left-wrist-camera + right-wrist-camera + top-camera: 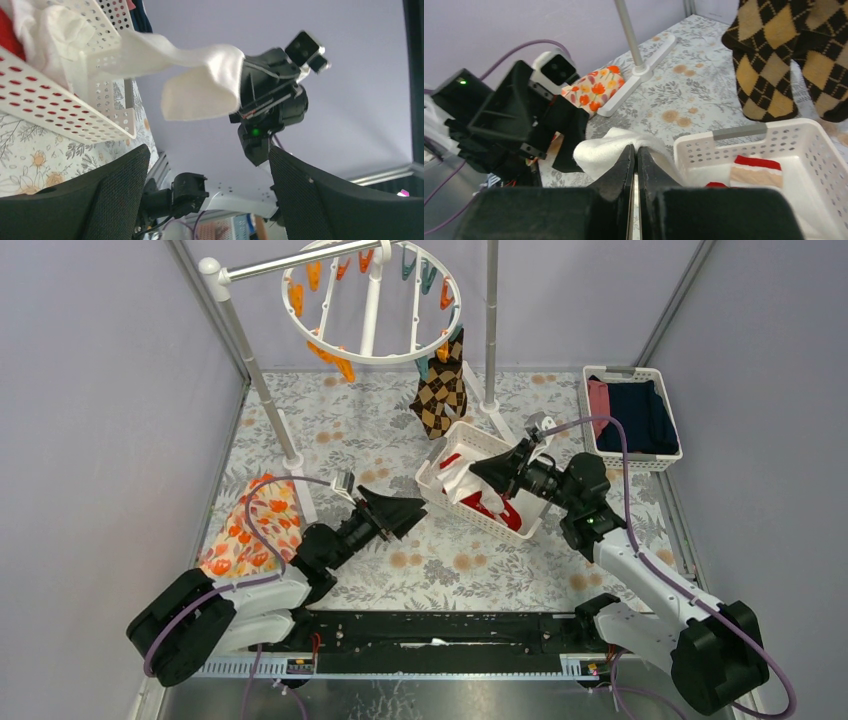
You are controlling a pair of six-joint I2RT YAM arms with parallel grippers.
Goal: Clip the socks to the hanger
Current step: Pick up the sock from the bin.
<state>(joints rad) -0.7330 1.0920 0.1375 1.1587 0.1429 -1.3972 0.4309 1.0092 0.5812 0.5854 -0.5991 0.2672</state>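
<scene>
Got the right claw (635, 162) clenched tight on a fold of the whitish sock (601, 150), held just off the near-left end of the white perforated basket (465, 512). Can trace that sock's long axis from the claw back into the basket, steeply downward, with the pinched end doubled over and drooping. Facing it, got the left claw (408, 508) released and spread wide, well above the tabletop (450, 565), near the sock but not touching it. Also spotted red socks (497, 510) with white cuffs lying in that basket, sitting skewed about mid-tabletop, a bit right of centre. Further out, got the brown-and-tan argyle socks (440, 392) hanging straight down, long axis vertical, from the rim of the round white hanger (400, 359) over the far edge, orange and teal pins round it. Covering the tabletop: grey floral print. Add an orange floral cloth (248, 530) by the left edge, a second basket (640, 463) of navy and pink clothes at the far right corner, and plain lilac walls all round.
</scene>
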